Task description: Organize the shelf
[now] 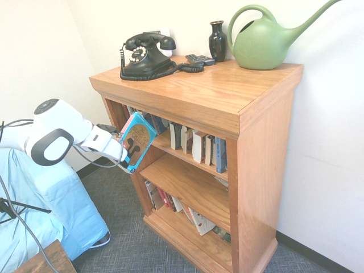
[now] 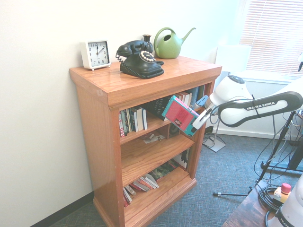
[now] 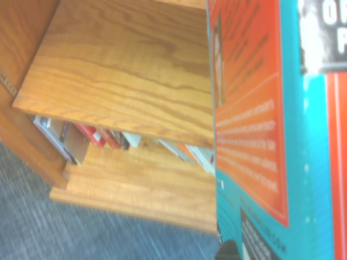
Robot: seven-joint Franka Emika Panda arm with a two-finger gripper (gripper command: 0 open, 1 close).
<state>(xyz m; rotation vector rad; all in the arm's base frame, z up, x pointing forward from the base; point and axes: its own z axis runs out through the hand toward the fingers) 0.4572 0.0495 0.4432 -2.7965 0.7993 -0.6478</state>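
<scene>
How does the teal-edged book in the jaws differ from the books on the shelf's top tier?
The teal-edged book is held tilted in front of the shelf, clear of any tier; the top-tier books stand upright inside. It is alone; they sit in a row. Its covers face out; theirs show spines. Both are paperback-sized books.

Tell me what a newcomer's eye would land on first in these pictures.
First, the white arm's gripper holding a teal and red book tilted in front of the shelf's top tier. Next, the things on top: a black dial telephone and a green watering can near the wall.
</scene>
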